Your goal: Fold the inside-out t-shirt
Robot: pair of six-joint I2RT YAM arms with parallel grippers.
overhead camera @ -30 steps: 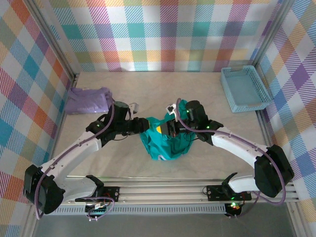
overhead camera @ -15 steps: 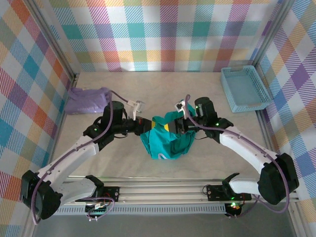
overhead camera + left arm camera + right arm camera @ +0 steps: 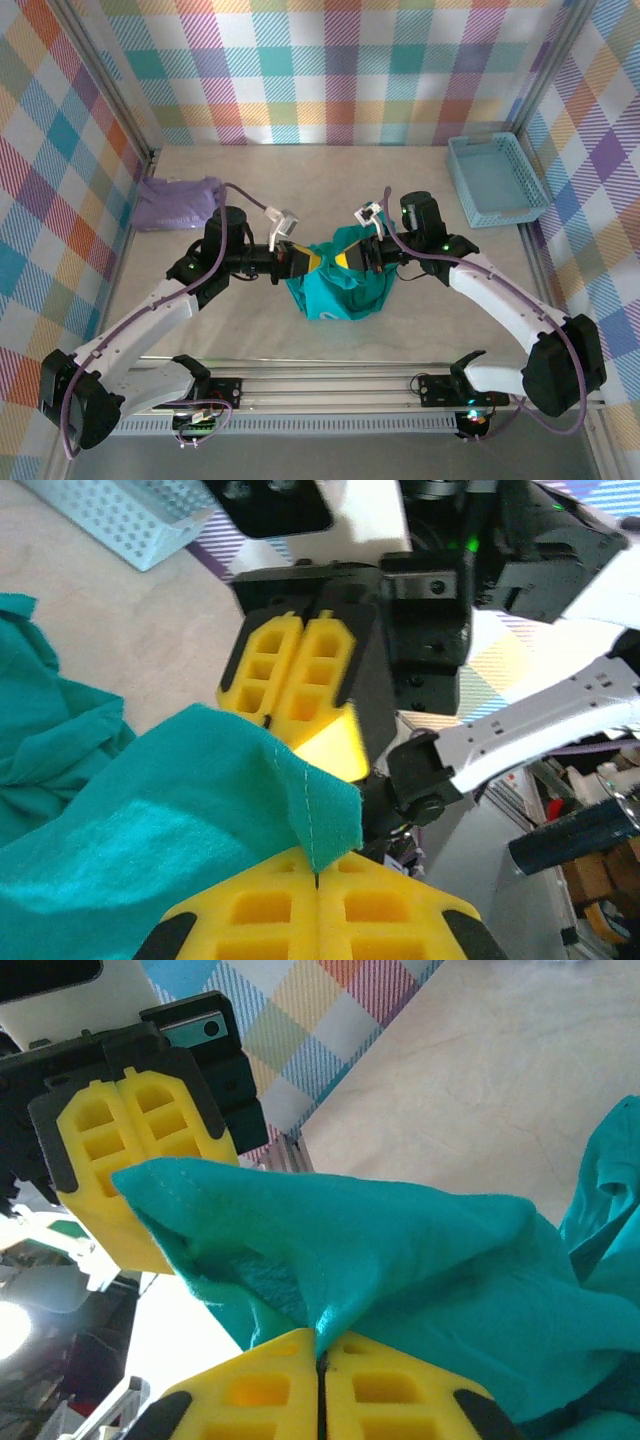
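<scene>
The teal-green t-shirt (image 3: 338, 287) hangs bunched between both grippers above the table's middle, its lower part drooping toward the near edge. My left gripper (image 3: 303, 260) is shut on a stitched hem corner of the t-shirt (image 3: 200, 810). My right gripper (image 3: 352, 257) is shut on a fold of the t-shirt (image 3: 420, 1250). The two grippers face each other a short way apart. In the left wrist view the right gripper's yellow pads (image 3: 295, 670) sit just beyond the cloth; in the right wrist view the left gripper's pads (image 3: 130, 1150) sit behind it.
A pale lavender garment (image 3: 178, 203) lies crumpled at the far left by the wall. A light blue plastic basket (image 3: 497, 180) stands at the far right. Checkered walls close in three sides; a metal rail (image 3: 330, 385) runs along the near edge.
Both grippers have risen, lifting the t-shirt's upper edge. The cloth still hangs bunched between them.
</scene>
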